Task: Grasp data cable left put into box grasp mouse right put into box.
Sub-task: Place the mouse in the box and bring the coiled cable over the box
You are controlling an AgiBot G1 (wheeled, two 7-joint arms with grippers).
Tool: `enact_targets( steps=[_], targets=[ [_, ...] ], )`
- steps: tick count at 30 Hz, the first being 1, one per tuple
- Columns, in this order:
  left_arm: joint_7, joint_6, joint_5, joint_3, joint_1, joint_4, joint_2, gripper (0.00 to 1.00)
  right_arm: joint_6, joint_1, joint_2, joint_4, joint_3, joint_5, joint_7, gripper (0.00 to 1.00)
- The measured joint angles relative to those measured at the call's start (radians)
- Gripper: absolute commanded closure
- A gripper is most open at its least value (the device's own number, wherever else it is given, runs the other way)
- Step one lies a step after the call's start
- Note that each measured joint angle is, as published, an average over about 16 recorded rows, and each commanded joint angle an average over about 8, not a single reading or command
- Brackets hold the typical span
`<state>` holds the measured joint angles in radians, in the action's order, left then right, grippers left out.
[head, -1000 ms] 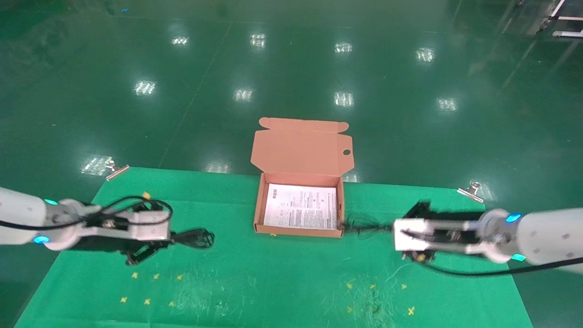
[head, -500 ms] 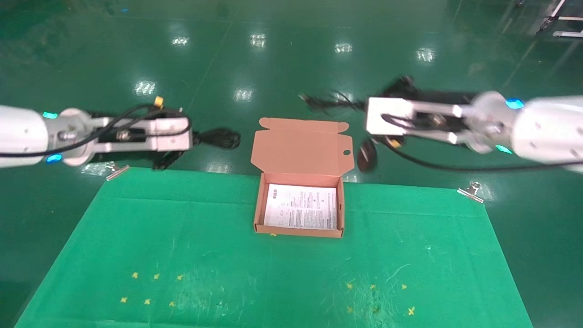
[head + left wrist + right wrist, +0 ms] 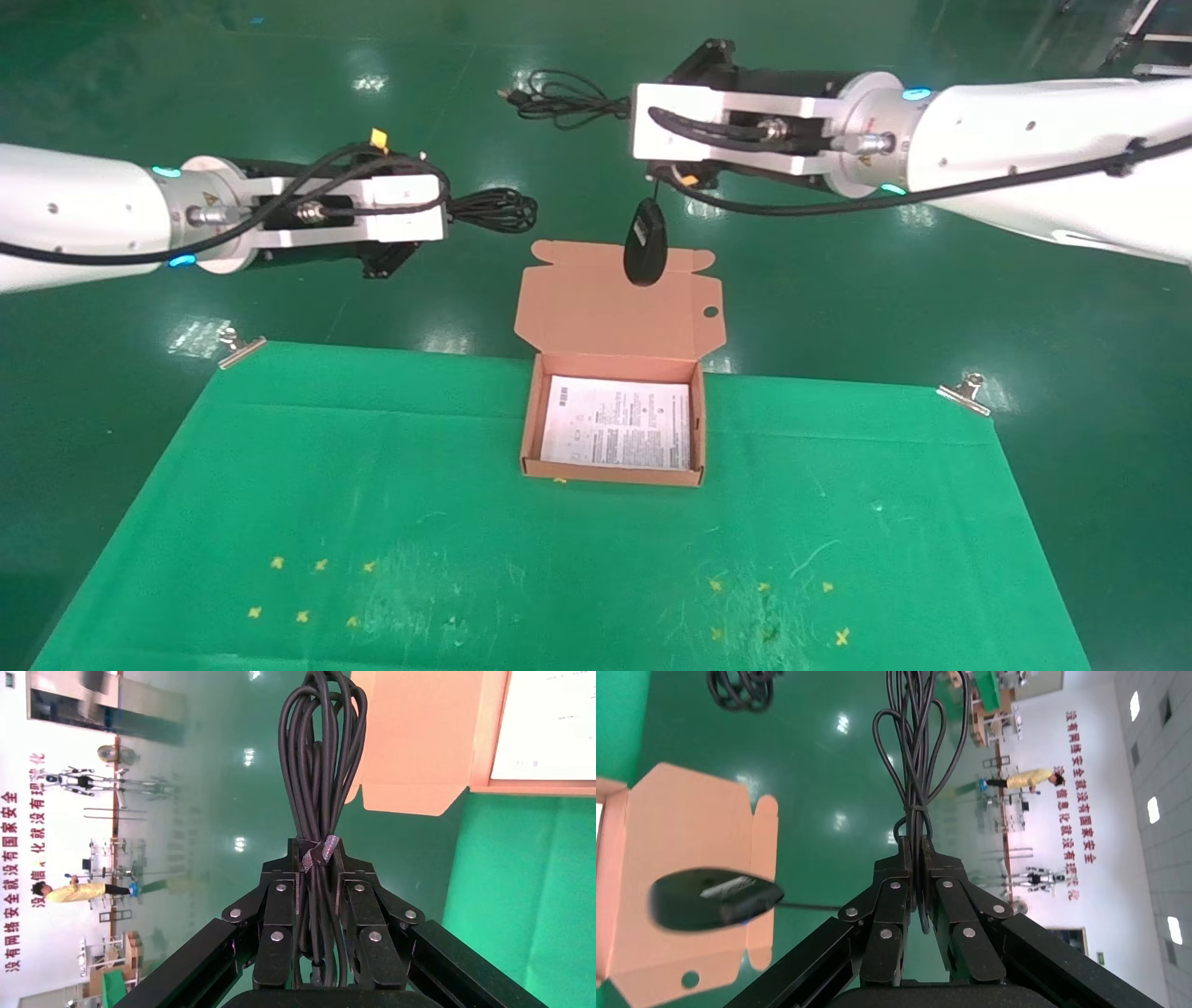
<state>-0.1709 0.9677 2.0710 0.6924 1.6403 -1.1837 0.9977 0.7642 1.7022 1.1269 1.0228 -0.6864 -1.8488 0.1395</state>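
Note:
My left gripper (image 3: 449,211) is raised left of the box lid and shut on the looped black data cable (image 3: 494,210); the left wrist view shows the bundle (image 3: 322,769) clamped between the jaws. My right gripper (image 3: 626,109) is raised above the lid and shut on the mouse's thin coiled cord (image 3: 559,98), seen pinched in the right wrist view (image 3: 916,776). The black mouse (image 3: 644,242) dangles on its cord in front of the lid; it also shows in the right wrist view (image 3: 712,899). The salmon-orange box (image 3: 529,424) stands open on the table, with a white printed sheet (image 3: 616,421) inside.
A green cloth (image 3: 372,522) covers the table, held by metal clips at the far corners (image 3: 235,345) (image 3: 964,390). Small yellow marks dot its front part (image 3: 317,587). The box lid (image 3: 610,303) stands up behind the box. Shiny green floor lies beyond.
Both arms have risen higher above the table and swung toward the far side, beyond the box. The data cable rose with the left gripper. The mouse now hangs over the lid from its cord.

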Motion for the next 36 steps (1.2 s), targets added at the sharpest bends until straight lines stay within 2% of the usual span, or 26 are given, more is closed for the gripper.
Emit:
enact_targets(
  steps=[7, 19, 36],
  targets=[
    [-0.004, -0.012, 0.006, -0.003, 0.004, 0.001, 0.004, 1.00, -0.006, 0.014, 0.032, -0.047, 0.003, 0.036, 0.053, 1.00],
    [-0.031, 0.007, 0.029, 0.008, -0.017, 0.005, -0.008, 1.00, -0.010, -0.011, 0.064, -0.100, -0.014, 0.039, 0.082, 1.00],
    [-0.127, 0.064, 0.151, 0.044, -0.052, -0.022, -0.032, 1.00, -0.031, -0.068, 0.151, -0.266, -0.023, 0.092, 0.180, 1.00]
  ],
)
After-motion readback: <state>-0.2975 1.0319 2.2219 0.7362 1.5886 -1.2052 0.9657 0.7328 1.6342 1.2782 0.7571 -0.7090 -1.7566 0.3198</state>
